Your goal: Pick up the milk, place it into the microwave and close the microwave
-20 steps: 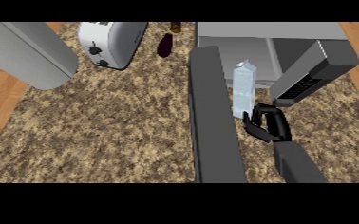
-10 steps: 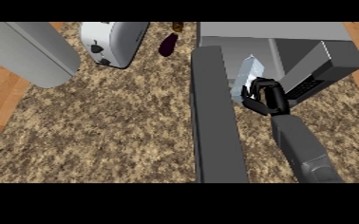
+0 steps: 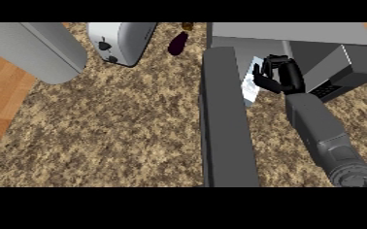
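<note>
While a toaster (image 3: 122,41) and a dark purple vegetable (image 3: 177,43) sit at the back of the counter (image 3: 129,126), the open microwave door (image 3: 225,126) stands beside the milk (image 3: 250,80) at the mouth of the microwave (image 3: 301,31), with the right hand (image 3: 279,75) apparently curled beside the carton.

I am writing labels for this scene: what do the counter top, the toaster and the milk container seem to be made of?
The counter top looks like stone, likely granite: brown speckled pattern, matte. The toaster is probably metal: pale silver with a soft sheen, dark knobs. The milk may be carton or plastic: smooth, pale blue-white; the look leaves it open.
</note>
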